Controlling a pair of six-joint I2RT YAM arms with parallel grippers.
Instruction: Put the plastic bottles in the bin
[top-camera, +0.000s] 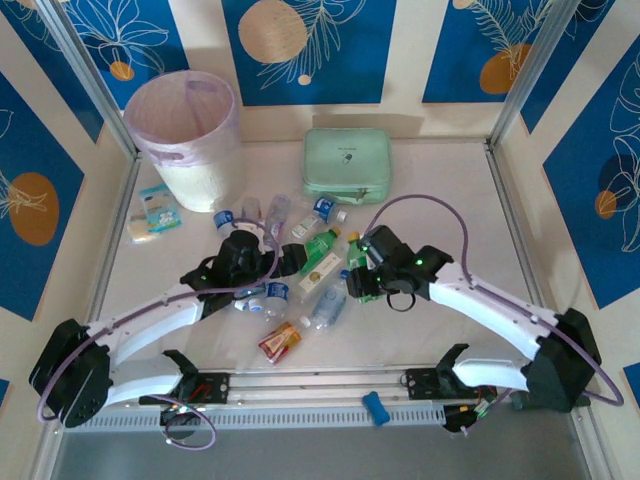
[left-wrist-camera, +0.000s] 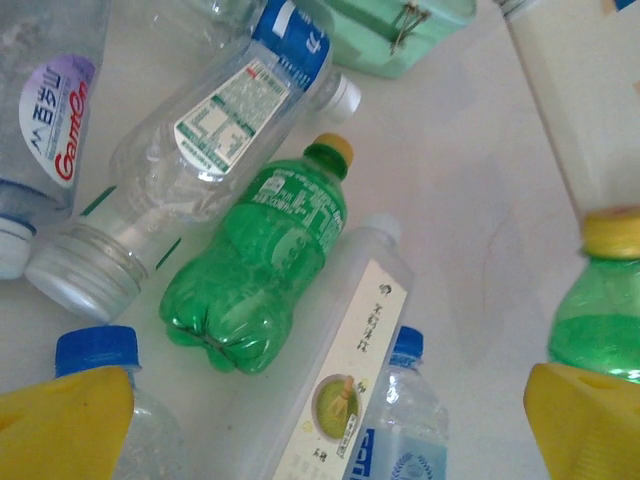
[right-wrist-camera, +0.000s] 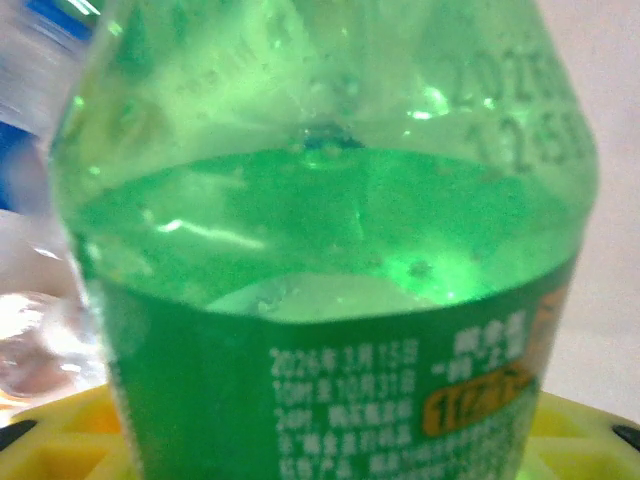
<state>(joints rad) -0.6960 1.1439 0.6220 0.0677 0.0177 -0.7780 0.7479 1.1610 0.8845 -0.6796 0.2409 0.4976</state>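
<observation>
Waiting at the surface's far-left corner, the bin (top-camera: 190, 160) stands ready while the left fingers (left-wrist-camera: 70, 425) hover spread wide above plastic bottles (top-camera: 320, 243) strewn mid-surface, apparently choosing one. Rightward, the right fingers (right-wrist-camera: 60, 440) bracket a green bottle (right-wrist-camera: 320, 300), likely the bin's next; whether they clench it cannot be told.

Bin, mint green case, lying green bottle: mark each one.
bin (top-camera: 200, 170), top external view, on its side wall.
mint green case (top-camera: 347, 165), top external view, middle of its lid.
lying green bottle (left-wrist-camera: 245, 290), left wrist view, on its body below the label.
</observation>
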